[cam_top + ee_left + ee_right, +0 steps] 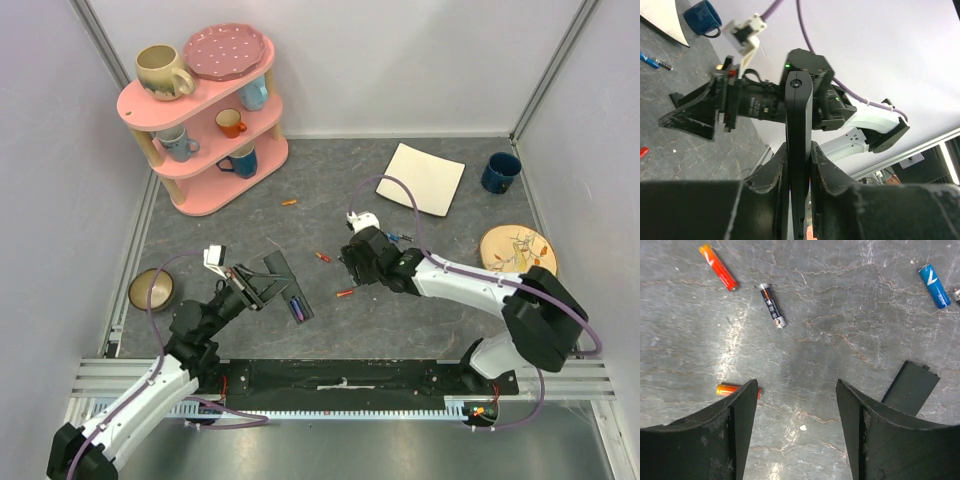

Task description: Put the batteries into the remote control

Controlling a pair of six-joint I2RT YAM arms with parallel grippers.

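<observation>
**Q.** Where is the remote control (799, 115), and what holds it?

**A.** The left gripper (799, 160) is clamped on it, with its fingers (771, 172) pressing the two broad faces so the bar shows edge-on in the wrist view. The overhead view shows a small purple item (298, 301) in the remote's recess. It looks like a seated cell.

**Q.** And the batteries?

**A.** The others lie loose on the grey mat (810, 355), all on the right arm's side of the remote. An orange-red battery (345, 293) is nearest the remote, a second orange-red battery (323, 257) lies a little farther off, and a blue battery (400, 237) is well beyond. The right gripper (796, 400) hangs on that same side, jaws spread wide and holding nothing. Its wrist view shows an orange battery (729, 389), a black battery (772, 305) and a flat black panel (912, 387), probably the recess cover.

**Q.** How should each handle?

**A.** The remote is judged light, rigid and smooth. A grip across the body, clear of the recess, leaves that opening free. Each battery is judged small, hard, round and glossy, so it is likely to roll or slip out of a pinch. It is best taken across mid-barrel, with the fingers square to its long axis.
</observation>
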